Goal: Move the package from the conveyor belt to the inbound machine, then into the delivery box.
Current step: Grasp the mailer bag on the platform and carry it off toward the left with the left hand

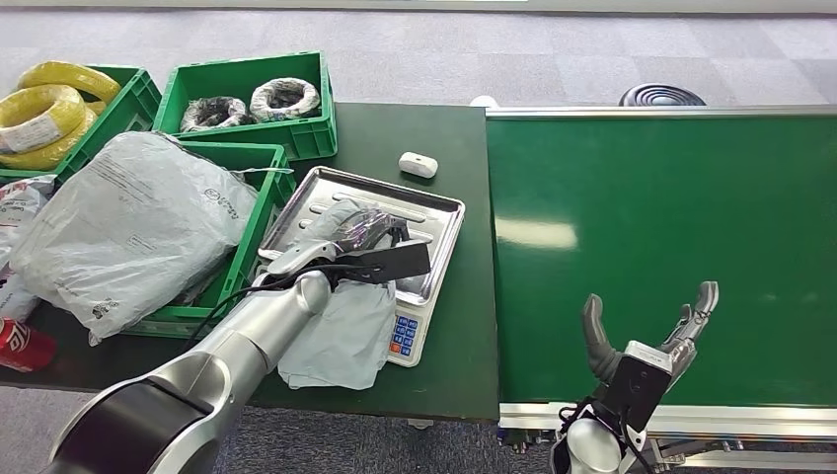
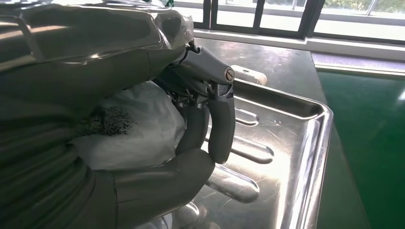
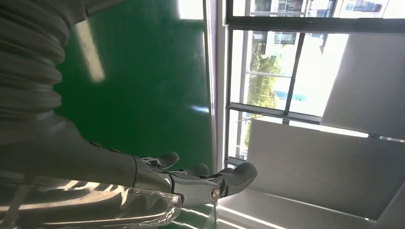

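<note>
A grey plastic package (image 1: pixel 345 331) lies on the steel tray (image 1: pixel 434 202) of the inbound scale (image 1: pixel 405 336), its lower part drooping over the scale's front. My left hand (image 1: pixel 367 242) grips the package's upper end over the tray. In the left wrist view the fingers (image 2: pixel 220 124) and thumb curl around the pale package (image 2: pixel 136 125) above the tray (image 2: pixel 286 143). My right hand (image 1: pixel 646 341) hovers open over the near edge of the bare green conveyor belt (image 1: pixel 671 217), fingers spread. The right wrist view shows that hand (image 3: pixel 191 179) open over the belt (image 3: pixel 143 71).
A green crate (image 1: pixel 259 158) left of the scale holds a large grey bagged parcel (image 1: pixel 128 222). Behind stand crates of yellow cable coils (image 1: pixel 44 109) and black coils (image 1: pixel 247 99). A small white device (image 1: pixel 418 164) lies behind the tray, a red can (image 1: pixel 20 346) at the front left.
</note>
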### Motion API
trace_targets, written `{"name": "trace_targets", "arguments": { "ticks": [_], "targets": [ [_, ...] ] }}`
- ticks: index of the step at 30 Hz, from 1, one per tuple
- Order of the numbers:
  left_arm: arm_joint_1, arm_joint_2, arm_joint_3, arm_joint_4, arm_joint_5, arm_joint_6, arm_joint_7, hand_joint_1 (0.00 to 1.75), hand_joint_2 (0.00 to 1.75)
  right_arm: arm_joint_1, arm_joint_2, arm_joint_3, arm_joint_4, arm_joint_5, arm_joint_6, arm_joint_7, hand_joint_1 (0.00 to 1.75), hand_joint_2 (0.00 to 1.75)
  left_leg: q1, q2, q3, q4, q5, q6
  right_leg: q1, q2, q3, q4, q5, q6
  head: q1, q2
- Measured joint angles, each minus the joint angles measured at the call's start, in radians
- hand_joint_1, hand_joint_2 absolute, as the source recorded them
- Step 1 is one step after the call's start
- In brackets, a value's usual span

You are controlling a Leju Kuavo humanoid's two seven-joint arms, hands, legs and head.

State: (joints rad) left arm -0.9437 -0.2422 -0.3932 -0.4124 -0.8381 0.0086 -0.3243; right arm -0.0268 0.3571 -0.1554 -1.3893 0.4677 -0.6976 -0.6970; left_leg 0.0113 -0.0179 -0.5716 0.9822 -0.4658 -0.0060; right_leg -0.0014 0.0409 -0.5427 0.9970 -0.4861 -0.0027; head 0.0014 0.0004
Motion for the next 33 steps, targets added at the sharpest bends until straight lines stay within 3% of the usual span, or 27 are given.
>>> {"name": "trace_targets", "arguments": {
  "ticks": [14, 21, 26, 33],
  "targets": [
    [0.002, 0.002, 0.006, -0.002, -0.001, 0.025, 0.002, 1.32, 1.75, 0.004, 0.000, -0.002, 0.000, 0.002, 0.000, 0.000, 0.00, 1.75, 0.000, 0.000, 0.000, 0.000, 0.000, 0.000, 0.000, 0.000, 0.000, 0.000, 0.000, 0.000, 0.000, 0.000],
    [0.007, 0.002, 0.027, -0.010, 0.060, 0.019, -0.043, 1.57, 1.75, 0.003, 0.000, 0.000, 0.001, 0.005, 0.000, 0.000, 0.00, 1.75, 0.000, 0.000, 0.000, 0.000, 0.000, 0.000, 0.000, 0.000, 0.000, 0.000, 0.000, 0.000, 0.000, 0.000],
    [0.019, 0.003, 0.143, -0.063, 0.286, 0.002, -0.147, 1.67, 1.75, 0.000, 0.000, 0.007, 0.009, 0.008, 0.000, 0.000, 0.00, 1.75, 0.000, 0.000, 0.000, 0.000, 0.000, 0.000, 0.000, 0.000, 0.000, 0.000, 0.000, 0.000, 0.000, 0.000],
    [0.008, 0.019, 0.341, -0.166, 0.456, 0.122, -0.150, 1.69, 1.75, -0.004, 0.000, 0.010, 0.021, 0.008, 0.000, 0.000, 0.00, 1.75, 0.000, 0.000, 0.000, 0.000, 0.000, 0.000, 0.000, 0.000, 0.000, 0.000, 0.000, 0.000, 0.000, 0.000]
  ]
}}
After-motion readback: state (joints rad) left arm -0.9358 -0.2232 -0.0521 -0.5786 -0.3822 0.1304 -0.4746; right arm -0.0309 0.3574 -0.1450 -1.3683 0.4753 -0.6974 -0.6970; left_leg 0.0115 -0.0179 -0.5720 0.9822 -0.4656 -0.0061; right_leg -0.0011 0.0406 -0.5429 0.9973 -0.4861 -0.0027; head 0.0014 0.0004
